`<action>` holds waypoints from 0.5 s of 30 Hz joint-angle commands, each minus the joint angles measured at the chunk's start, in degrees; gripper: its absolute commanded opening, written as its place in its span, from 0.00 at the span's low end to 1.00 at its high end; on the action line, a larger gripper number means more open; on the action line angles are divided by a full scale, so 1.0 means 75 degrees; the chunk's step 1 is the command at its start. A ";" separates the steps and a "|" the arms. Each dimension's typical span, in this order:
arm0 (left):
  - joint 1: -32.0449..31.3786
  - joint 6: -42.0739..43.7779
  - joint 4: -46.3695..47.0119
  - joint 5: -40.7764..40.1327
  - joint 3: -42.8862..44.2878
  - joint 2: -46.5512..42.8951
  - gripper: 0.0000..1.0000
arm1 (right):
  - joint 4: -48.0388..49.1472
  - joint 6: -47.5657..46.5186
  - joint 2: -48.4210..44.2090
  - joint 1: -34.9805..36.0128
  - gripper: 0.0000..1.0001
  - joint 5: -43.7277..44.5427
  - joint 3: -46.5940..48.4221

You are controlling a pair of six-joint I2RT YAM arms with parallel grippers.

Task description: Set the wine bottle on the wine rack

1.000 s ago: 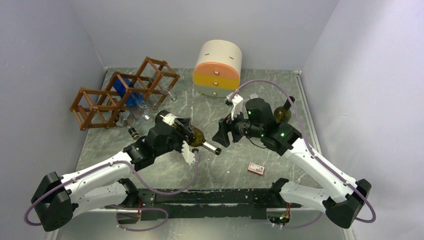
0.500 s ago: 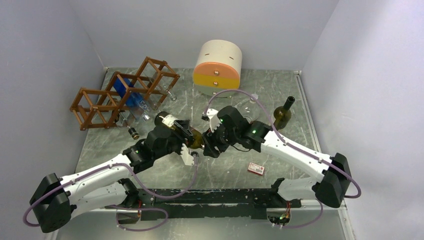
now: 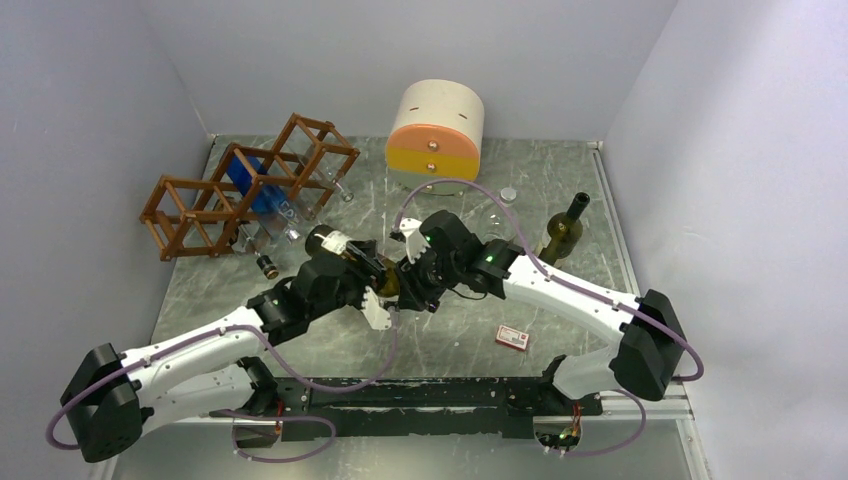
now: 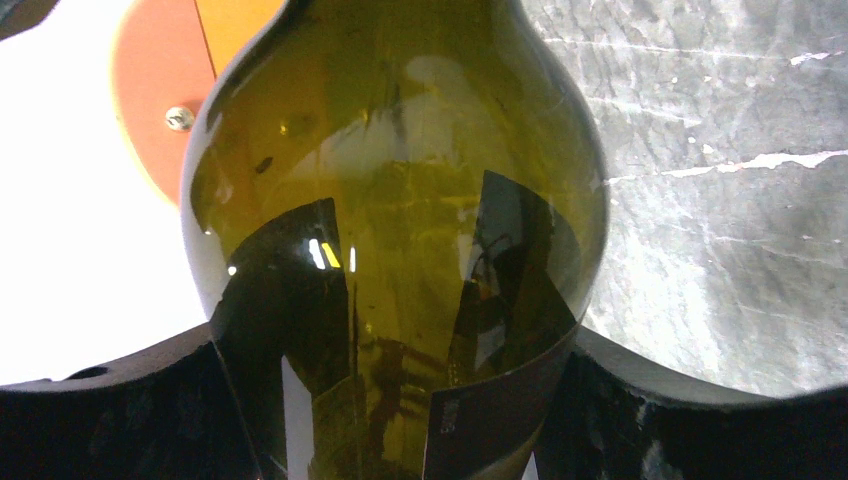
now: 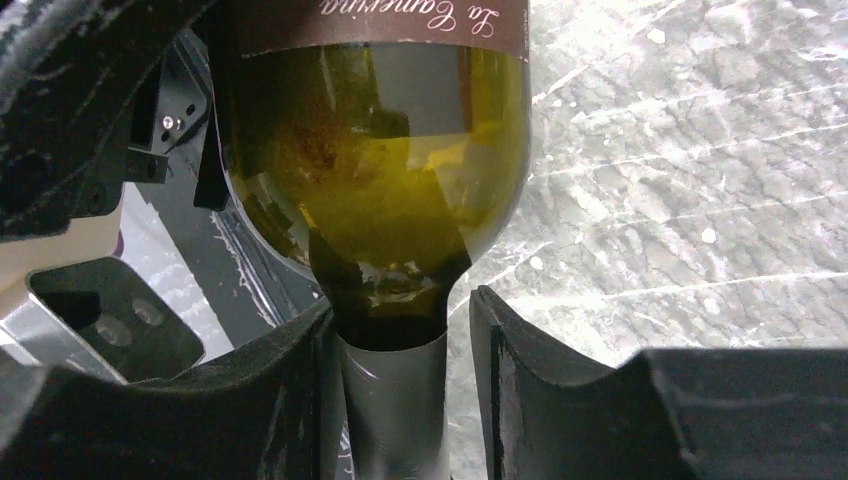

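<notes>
A green wine bottle with a dark label hangs level above the table, base toward the wine rack. My left gripper is shut on its body; in the left wrist view the bottle fills the space in my left gripper. My right gripper straddles the neck. In the right wrist view the left finger touches the foil neck, while a gap remains at the right finger. The reddish-brown lattice rack stands at the back left.
A blue object and clear bottles lie in the rack. A round cream-and-orange cabinet stands at the back. Another green bottle stands upright at the right. A small red box lies near the front, and a small dark item by the rack.
My right arm has moved down and a little left at the held bottle's neck, and its jaws have narrowed around it. The left arm has barely moved.
</notes>
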 commanded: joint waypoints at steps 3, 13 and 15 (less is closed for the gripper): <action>-0.0107 -0.0654 0.0175 0.0024 0.0788 0.0103 0.07 | 0.0387 -0.0039 0.0101 -0.0015 0.47 0.0222 0.0019; -0.0107 -0.1187 0.0361 0.0105 0.0944 0.0184 0.11 | 0.0487 -0.0178 -0.0031 -0.0019 0.13 0.0345 -0.0152; -0.0108 -0.1430 0.0507 0.0002 0.0945 0.0173 0.26 | 0.0406 -0.0197 -0.0079 -0.0037 0.00 0.0502 -0.0082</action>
